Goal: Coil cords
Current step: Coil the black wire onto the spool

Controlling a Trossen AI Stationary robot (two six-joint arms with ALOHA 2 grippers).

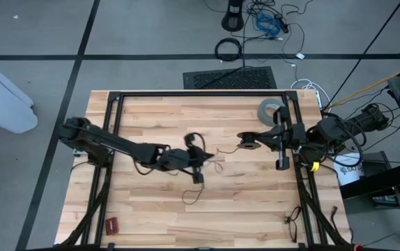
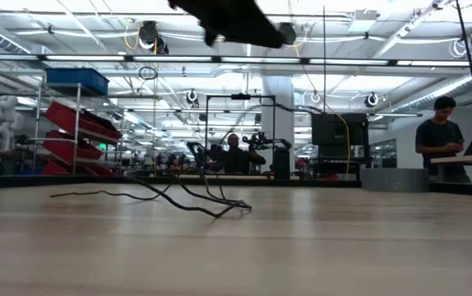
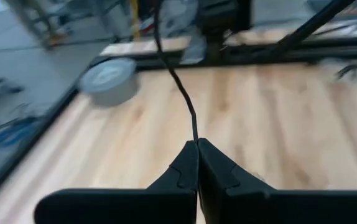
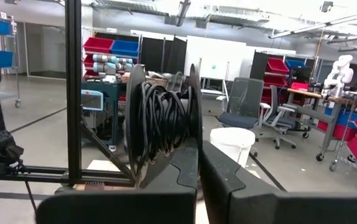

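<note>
- Left gripper [image 3: 198, 144] is clamped on the thin black cord [image 3: 177, 79] at mid-table; the cord runs straight away from its tips.
- Right gripper [image 4: 199, 152] is closed, holding nothing visible, by the table's right side.

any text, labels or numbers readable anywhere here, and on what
None can be read.
White bucket by the right arm: dark print on its label, too small to read.
Green sign on the far white wall: too small to read.
Grey tape roll: no lettering visible.
</note>
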